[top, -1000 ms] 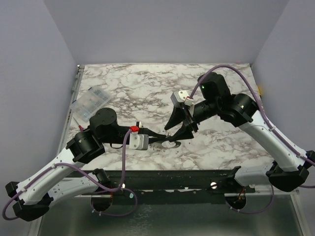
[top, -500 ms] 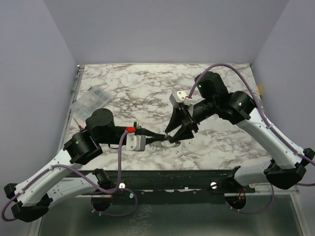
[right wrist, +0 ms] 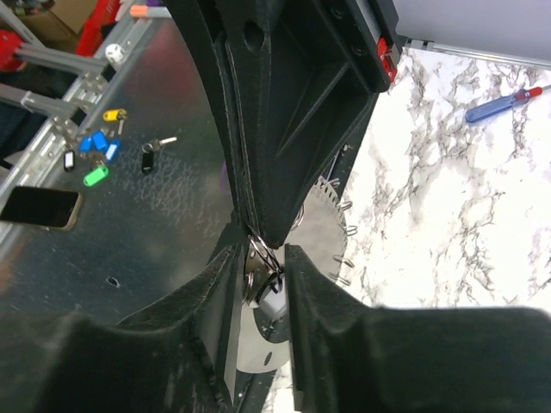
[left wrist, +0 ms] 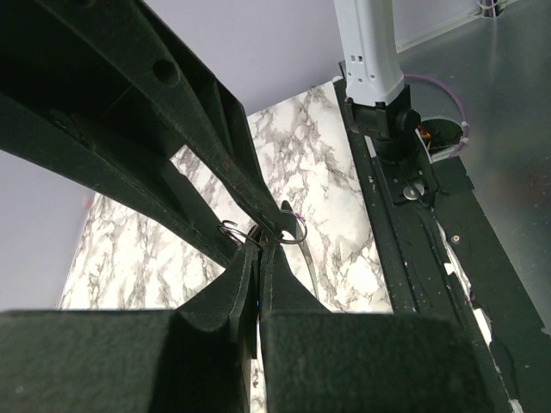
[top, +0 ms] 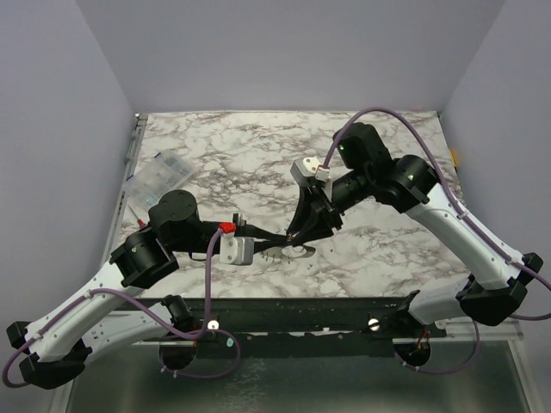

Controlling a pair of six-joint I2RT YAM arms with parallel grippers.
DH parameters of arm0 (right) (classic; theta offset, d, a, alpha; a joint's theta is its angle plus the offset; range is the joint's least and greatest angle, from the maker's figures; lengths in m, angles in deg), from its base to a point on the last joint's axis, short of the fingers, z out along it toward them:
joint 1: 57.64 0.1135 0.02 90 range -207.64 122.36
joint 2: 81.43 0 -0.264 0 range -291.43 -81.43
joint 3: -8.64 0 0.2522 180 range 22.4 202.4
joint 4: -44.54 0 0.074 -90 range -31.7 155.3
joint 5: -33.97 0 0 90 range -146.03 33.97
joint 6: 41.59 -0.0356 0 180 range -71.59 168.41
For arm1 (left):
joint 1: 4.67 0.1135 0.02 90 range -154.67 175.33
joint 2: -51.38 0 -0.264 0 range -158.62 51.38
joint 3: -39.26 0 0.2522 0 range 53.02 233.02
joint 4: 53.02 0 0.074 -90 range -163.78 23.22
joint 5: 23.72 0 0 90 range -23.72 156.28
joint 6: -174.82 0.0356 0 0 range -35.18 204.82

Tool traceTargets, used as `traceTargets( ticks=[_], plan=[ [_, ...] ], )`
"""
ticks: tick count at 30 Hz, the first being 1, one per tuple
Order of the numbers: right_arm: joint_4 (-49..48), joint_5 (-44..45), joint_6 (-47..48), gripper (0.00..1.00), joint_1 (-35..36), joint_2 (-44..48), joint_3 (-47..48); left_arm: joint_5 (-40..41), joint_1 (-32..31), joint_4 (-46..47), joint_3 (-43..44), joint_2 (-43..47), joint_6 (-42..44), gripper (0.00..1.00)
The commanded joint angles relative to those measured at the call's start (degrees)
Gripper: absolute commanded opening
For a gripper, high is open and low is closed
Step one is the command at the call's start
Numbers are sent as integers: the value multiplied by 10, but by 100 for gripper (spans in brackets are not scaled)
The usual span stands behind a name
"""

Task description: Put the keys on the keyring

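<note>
My left gripper is shut on the silvery keyring high above the marble near the front middle. In the left wrist view its fingertips pinch together, and thin wire loops stick out on both sides. My right gripper reaches down onto the same spot. Its jaws are open a narrow way, one on each side of the wire loops. Under the loops sits a small pale piece with a dark surround, which looks like the key. The keyring's pale perforated edge shows behind them.
A clear plastic box lies at the back left of the marble table. A blue and red screwdriver lies on the marble. Coloured key tags and a phone lie on the metal shelf. A black rail runs along the front.
My right gripper has stayed at the left gripper's tips, and its jaws have narrowed. The left gripper has stayed shut and shifted slightly left.
</note>
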Motion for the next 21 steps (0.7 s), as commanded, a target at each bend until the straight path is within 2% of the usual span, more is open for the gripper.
traceTargets(
  ticks=[1, 3, 5, 7, 16, 21],
  plan=[
    [18, -26, 8, 28, -2, -10, 24, -15, -4, 21, 12, 9, -1, 0],
    [21, -26, 11, 23, -2, -13, 28, -15, -3, 21, 12, 10, -1, 0],
    [24, -25, 17, 10, -2, -14, 30, -14, -3, 23, 11, 12, -1, 0],
    [12, -15, 16, 3, -2, -8, 23, -12, -3, 23, 11, 11, -1, 0],
    [-107, 29, -30, 1, -2, 59, -50, 10, -4, 28, 0, 24, -4, 0],
    [-119, 65, -45, 1, -2, 61, -46, 36, -3, 31, -2, 30, -2, 0]
  ],
)
